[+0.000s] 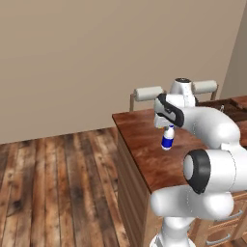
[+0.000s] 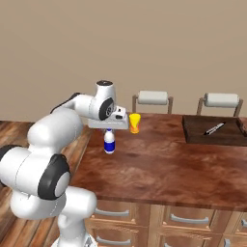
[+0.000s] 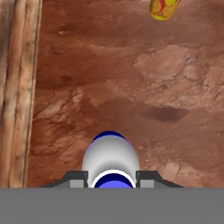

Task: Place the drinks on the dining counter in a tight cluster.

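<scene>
The white bottle [image 2: 109, 141] hangs between my end effector's [image 3: 113, 179] fingertips, pinched at the neck above the counter [image 2: 164, 164]; yellow cup [image 2: 134, 123] stands farther right.

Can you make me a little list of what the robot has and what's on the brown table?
gripper: shut on the white bottle
white bottle: blue label, upright, held at its top over the counter
whether the bottle touches the counter: cannot tell
yellow cup: stands on the counter, beyond the bottle, apart from it
dining counter: glossy reddish-brown top, drawers with silver handles in front
dark board: on the counter's far right, a small tool lying on it
stools: two, behind the counter
</scene>
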### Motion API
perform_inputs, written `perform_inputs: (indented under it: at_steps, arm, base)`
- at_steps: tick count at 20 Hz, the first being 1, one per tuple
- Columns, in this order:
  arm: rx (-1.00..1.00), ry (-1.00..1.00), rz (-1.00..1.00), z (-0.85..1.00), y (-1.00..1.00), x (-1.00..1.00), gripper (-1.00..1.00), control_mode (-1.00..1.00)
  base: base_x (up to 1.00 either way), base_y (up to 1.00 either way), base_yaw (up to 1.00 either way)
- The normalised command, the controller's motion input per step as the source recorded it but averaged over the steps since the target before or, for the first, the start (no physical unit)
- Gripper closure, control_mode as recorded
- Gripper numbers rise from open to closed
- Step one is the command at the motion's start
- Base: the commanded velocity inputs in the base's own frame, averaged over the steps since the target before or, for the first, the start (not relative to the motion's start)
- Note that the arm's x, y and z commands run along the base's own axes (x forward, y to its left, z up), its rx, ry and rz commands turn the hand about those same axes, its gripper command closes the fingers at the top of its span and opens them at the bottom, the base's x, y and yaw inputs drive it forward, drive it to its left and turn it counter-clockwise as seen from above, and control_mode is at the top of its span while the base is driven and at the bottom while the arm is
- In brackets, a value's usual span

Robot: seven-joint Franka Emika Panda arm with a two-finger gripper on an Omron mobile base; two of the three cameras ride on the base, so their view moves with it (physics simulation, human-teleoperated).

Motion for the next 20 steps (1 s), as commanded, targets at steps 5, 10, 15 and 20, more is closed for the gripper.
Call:
perform_inputs:
  at_steps: [5, 10, 15, 20]
  arm:
    - [-0.13, 0.03, 0.00, -0.03, 0.00, 0.06, 1.00, -1.00]
    - [-0.01, 0.00, 0.00, -0.15, 0.00, 0.12, 1.00, -1.00]
    - [0.00, 0.10, 0.00, -0.13, 0.00, 0.28, 1.00, -1.00]
    - [0.01, 0.11, 0.00, 0.00, -0.03, 0.17, 1.00, -1.00]
  base:
    - [0.00, 0.00, 0.00]
    - [0.00, 0.00, 0.00]
    - [0.00, 0.00, 0.00]
    - [0.00, 0.00, 0.00]
